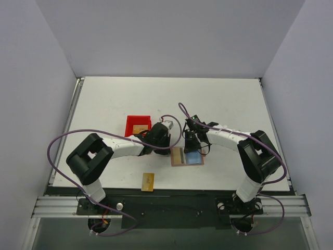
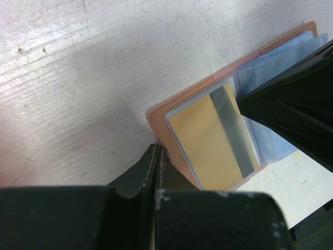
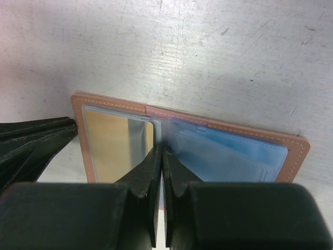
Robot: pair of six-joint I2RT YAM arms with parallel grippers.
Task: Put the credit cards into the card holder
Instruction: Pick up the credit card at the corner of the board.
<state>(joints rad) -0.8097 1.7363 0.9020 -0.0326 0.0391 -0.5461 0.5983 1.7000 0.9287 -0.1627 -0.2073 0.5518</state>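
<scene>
The card holder lies open on the table, tan edge around clear and light blue sleeves. One gold credit card with its grey stripe sits inside the left clear sleeve. My left gripper is shut, and its tips rest against the holder's left edge. At the middle fold, between the two halves, my right gripper presses down with its jaws shut. Another credit card lies loose on the table near the front edge. A third credit card lies in the red bin.
The red bin stands just behind the left wrist. Both grippers crowd over the holder, the right fingers close to the left gripper's tips. Bare white table surrounds them, with walls at the back and sides.
</scene>
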